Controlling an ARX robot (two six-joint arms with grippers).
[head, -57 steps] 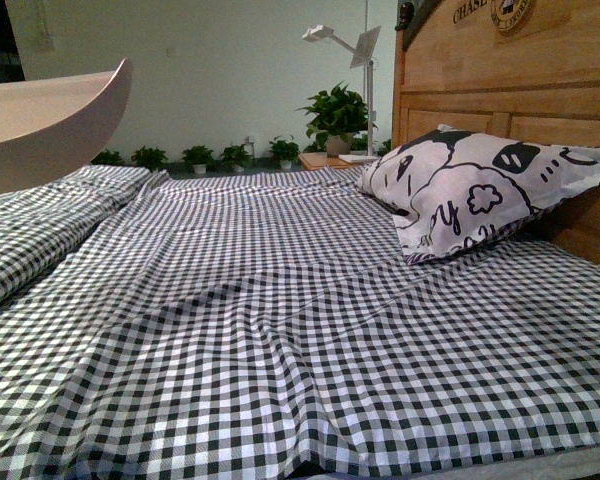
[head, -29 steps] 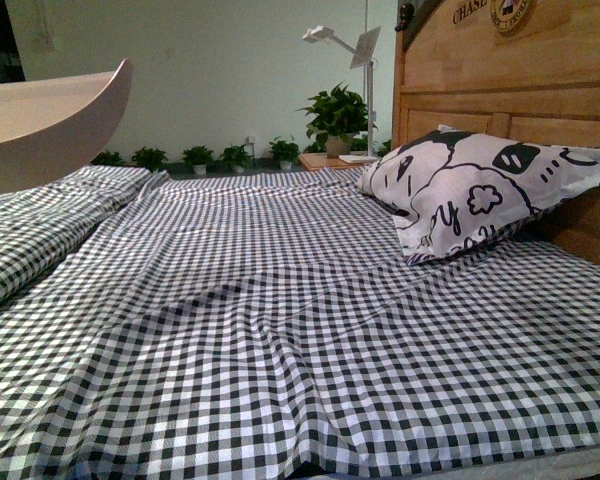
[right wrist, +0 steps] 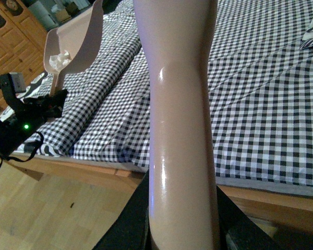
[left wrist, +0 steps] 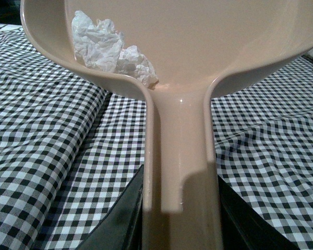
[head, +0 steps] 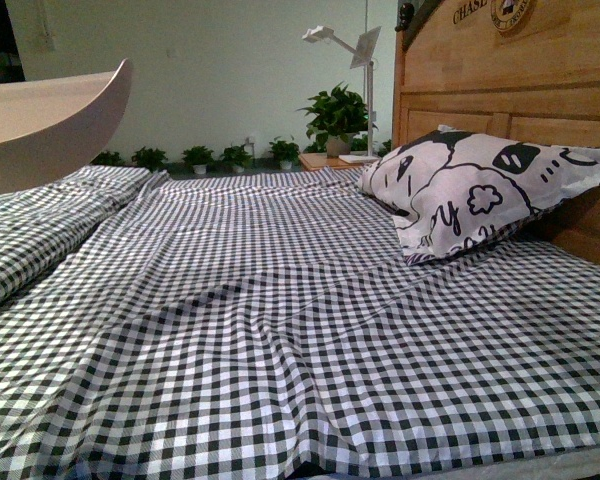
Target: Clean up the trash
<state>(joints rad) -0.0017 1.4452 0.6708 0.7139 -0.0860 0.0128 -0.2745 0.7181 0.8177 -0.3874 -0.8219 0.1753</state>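
I hold the pink dustpan (left wrist: 198, 47) by its handle in the left gripper (left wrist: 180, 219); the jaws stand closed on either side of the handle. The trash (left wrist: 107, 49) already lies inside the pan, against the wall at one side, close to where the handle joins the scoop. The pan hangs above the checked bedspread (head: 280, 320), at the left edge of the front view.

The step in hand, as I judge it, is carrying the load off the bed to a bin. I keep the scoop level or tipped slightly back, move slowly, and avoid rolling the wrist toward the open lip, since the wad sits loose and could slide out.

The right gripper (right wrist: 182, 224) clamps a second pink handle (right wrist: 180, 104); its working end is out of frame. I keep it clear of the pan.

The trash is a small crumpled wad of white paper, creased and light-looking, with irregular folds.
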